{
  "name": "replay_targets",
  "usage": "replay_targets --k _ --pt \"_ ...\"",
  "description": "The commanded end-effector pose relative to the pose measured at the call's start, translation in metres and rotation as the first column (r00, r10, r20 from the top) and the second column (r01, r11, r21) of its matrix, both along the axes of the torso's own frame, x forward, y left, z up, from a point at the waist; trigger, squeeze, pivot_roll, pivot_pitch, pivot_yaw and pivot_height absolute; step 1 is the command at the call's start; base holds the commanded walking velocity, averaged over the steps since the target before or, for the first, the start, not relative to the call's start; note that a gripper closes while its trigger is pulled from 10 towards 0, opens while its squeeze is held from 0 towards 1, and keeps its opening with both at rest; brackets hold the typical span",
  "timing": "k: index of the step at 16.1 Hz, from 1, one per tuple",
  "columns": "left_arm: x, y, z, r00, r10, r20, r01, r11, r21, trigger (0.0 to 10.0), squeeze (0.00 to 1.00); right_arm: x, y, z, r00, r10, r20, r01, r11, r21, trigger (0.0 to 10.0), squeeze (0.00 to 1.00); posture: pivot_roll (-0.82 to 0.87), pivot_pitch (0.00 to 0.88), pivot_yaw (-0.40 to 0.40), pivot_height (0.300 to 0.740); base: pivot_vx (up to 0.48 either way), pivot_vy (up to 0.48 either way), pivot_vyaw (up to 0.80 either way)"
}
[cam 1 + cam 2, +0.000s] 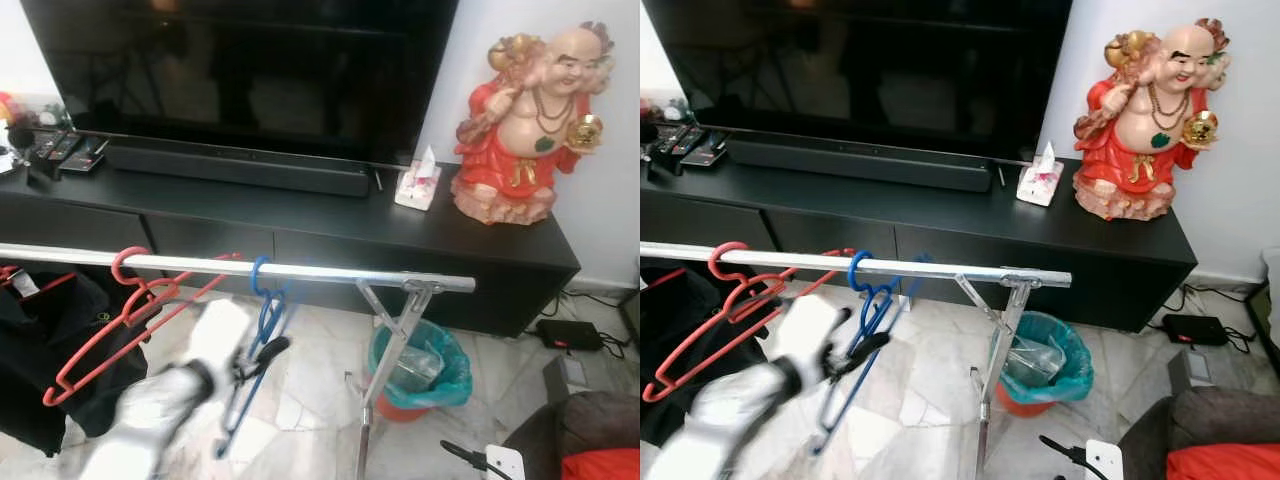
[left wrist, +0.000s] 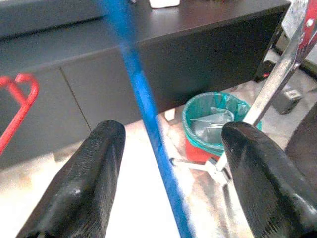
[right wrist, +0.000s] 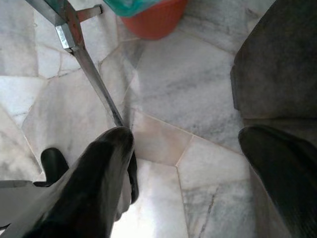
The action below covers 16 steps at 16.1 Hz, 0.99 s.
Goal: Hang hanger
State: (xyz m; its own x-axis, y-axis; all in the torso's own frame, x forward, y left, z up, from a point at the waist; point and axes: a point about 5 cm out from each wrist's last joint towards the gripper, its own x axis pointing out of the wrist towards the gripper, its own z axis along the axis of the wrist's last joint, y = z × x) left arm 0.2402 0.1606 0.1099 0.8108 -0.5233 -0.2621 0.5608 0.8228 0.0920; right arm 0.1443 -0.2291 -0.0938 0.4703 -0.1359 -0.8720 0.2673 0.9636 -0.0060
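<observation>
A blue hanger (image 1: 268,318) hangs by its hook on the silver rail (image 1: 330,271) of a clothes rack. My left gripper (image 1: 262,358) is just below the rail, level with the hanger's body. In the left wrist view its fingers (image 2: 94,168) stand wide apart, open, with the blue hanger (image 2: 143,104) running between them and touching neither. A red hanger (image 1: 125,315) hangs on the rail further left. My right gripper (image 3: 188,134) hangs low over the marble floor, open and holding nothing.
Behind the rack stands a black TV console (image 1: 300,215) with a TV, soundbar, tissue box (image 1: 417,185) and red statue (image 1: 525,130). A teal-lined orange bin (image 1: 420,370) sits by the rack's leg (image 1: 385,370). Black clothing (image 1: 40,350) hangs at left. A dark cushion (image 1: 590,430) lies at bottom right.
</observation>
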Motion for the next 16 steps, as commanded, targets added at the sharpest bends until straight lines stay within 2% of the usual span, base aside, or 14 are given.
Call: replay_targets --k 1,3,4,5,6,7,8,10,11,12,13,14,16 --pt "-0.004 0.005 0.006 1.0 -0.022 -0.013 0.022 0.999 -0.043 10.0 1.0 0.0 -0.001 0.0 1.0 0.007 -0.003 -0.007 1.0 -0.004 10.0 0.0 0.01 0.0 -0.07 0.732 0.0 0.0 0.0" --pt "-0.015 0.023 0.009 0.998 -0.021 -0.059 0.015 0.995 -0.102 10.0 1.0 0.0 -0.002 0.0 1.0 0.011 -0.003 -0.011 1.0 -0.005 10.0 0.0 0.01 0.0 -0.073 0.732 0.0 0.0 0.0" --pt "-0.02 0.027 0.009 0.996 -0.04 -0.075 0.032 0.994 -0.107 10.0 1.0 0.0 -0.002 0.001 1.0 0.012 -0.003 -0.012 1.0 -0.006 10.0 0.0 0.01 0.0 -0.074 0.732 0.0 0.0 0.0" --pt "-0.027 0.042 0.002 0.993 -0.02 -0.118 0.007 0.994 -0.109 10.0 0.0 0.0 -0.002 0.001 1.0 0.013 -0.004 -0.013 1.0 -0.007 10.0 0.0 0.01 0.0 -0.074 0.732 0.0 0.0 0.0" --pt "-0.029 0.052 -0.008 0.989 0.038 -0.142 -0.05 0.995 -0.081 10.0 0.0 0.0 -0.002 0.001 1.0 0.014 -0.005 -0.014 1.0 -0.007 10.0 0.0 0.02 0.0 -0.075 0.732 0.0 0.0 0.0" --pt "-0.031 0.069 -0.031 0.968 0.157 -0.195 -0.166 0.986 -0.027 10.0 0.0 0.0 -0.002 0.001 1.0 0.015 -0.005 -0.015 1.0 -0.007 10.0 0.0 0.01 0.0 -0.076 0.732 0.0 0.0 0.0" --pt "-0.033 0.073 -0.04 0.956 0.19 -0.225 -0.2 0.98 -0.021 10.0 0.0 0.0 -0.002 0.001 1.0 0.016 -0.004 -0.016 1.0 -0.006 10.0 0.0 0.02 0.0 -0.078 0.732 0.0 0.0 0.0" --pt "-0.039 0.077 -0.077 0.912 0.276 -0.304 -0.255 0.961 0.107 10.0 0.0 0.001 0.0 0.001 1.0 0.016 -0.004 -0.016 1.0 -0.005 10.0 0.0 0.01 0.0 -0.073 0.732 0.0 0.0 0.0" --pt "-0.039 0.075 -0.092 0.888 0.311 -0.338 -0.29 0.95 0.112 10.0 0.0 0.002 0.001 0.0 1.0 0.013 -0.002 -0.013 1.0 -0.003 10.0 0.0 0.01 0.0 -0.069 0.732 0.0 0.0 0.0" --pt "-0.037 0.077 -0.107 0.866 0.367 -0.339 -0.321 0.929 0.185 10.0 0.0 0.003 0.002 0.0 1.0 0.011 0.0 -0.011 1.0 0.0 10.0 0.0 0.01 0.0 -0.063 0.732 0.0 0.0 0.0" --pt "-0.036 0.079 -0.118 0.841 0.408 -0.355 -0.358 0.912 0.2 10.0 0.0 0.003 0.005 0.0 1.0 0.009 0.002 -0.009 1.0 0.004 10.0 0.0 0.01 0.0 -0.058 0.732 0.0 0.0 0.0" --pt "-0.035 0.082 -0.126 0.819 0.445 -0.363 -0.375 0.893 0.248 10.0 0.0 0.004 0.006 0.0 1.0 0.008 0.004 -0.008 1.0 0.007 10.0 0.0 0.02 0.0 -0.049 0.732 0.0 0.0 0.0" --pt "-0.04 0.092 -0.154 0.718 0.559 -0.415 -0.427 0.824 0.371 10.0 0.0 0.009 0.015 0.0 1.0 0.002 0.01 -0.003 1.0 0.025 10.0 0.0 0.02 0.0 -0.019 0.732 0.0 0.0 0.0"
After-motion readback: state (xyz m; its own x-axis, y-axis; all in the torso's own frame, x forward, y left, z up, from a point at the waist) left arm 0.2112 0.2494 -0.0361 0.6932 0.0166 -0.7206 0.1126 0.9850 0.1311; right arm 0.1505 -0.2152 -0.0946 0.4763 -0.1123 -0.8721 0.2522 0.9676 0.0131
